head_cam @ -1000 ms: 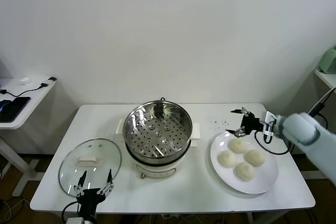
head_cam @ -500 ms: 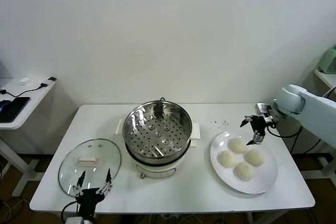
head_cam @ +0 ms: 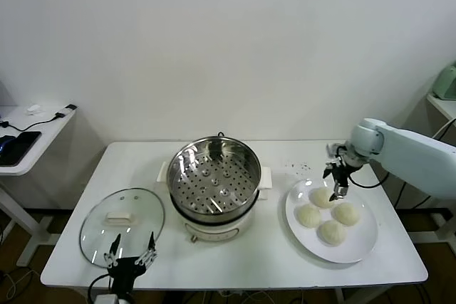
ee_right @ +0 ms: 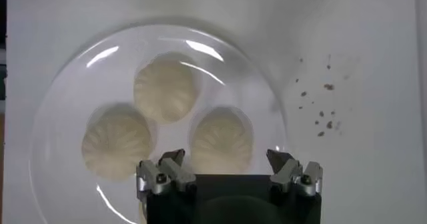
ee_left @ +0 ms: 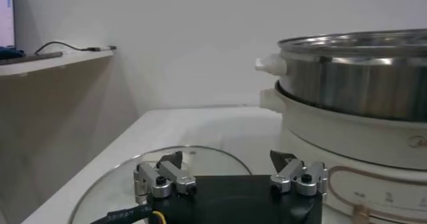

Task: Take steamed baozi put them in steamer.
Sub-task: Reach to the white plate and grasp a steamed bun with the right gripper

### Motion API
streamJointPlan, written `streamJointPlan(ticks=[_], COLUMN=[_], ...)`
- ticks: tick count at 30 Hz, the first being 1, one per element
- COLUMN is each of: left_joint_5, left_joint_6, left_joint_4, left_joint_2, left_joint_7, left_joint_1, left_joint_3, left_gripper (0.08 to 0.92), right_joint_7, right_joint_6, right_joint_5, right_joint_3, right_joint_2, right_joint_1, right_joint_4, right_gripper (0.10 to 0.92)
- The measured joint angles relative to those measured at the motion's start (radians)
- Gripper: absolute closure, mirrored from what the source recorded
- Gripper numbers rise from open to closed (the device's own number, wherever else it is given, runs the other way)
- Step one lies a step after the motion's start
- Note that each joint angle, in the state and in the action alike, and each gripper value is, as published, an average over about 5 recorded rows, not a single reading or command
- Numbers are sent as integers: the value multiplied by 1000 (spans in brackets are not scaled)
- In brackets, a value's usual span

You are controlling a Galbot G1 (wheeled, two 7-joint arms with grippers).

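Right gripper open above partly hidden baozi.

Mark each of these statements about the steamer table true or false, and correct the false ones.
1. All four baozi lie on the white plate. True.
2. The steamer already holds one bun. False: its perforated tray is bare.
3. The right gripper is open above the plate. True.
4. The glass lid covers the steamer. False: it lies on the table beside it.
5. The left gripper grips the lid's handle. False: it is open, at the lid's near edge.
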Motion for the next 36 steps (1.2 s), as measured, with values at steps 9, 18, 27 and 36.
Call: streamJointPlan(ticks=[9, 18, 27, 36], left_joint_5=[14, 21, 23, 25], left_joint_6=[-1, -5, -6, -3], left_joint_4=[12, 22, 29, 20], left_joint_2=[-3, -3, -5, -7], left_joint_7=[0, -1, -3, -4], left_joint_1=[-1, 1, 1, 2], left_joint_3=[6, 6, 8, 12], left_gripper=[177, 177, 177, 177], right_joint_7=[12, 22, 19, 17], right_joint_6=[-13, -13, -15, -12], right_joint_5=[-26, -48, -53, -58], right_joint_3=[15, 48, 74, 87], right_joint_2=[39, 68, 72, 62], right_joint_1=[-42, -77, -100, -99], right_joint_4=[-49, -93, -106, -91], right_gripper=[203, 203, 253, 333])
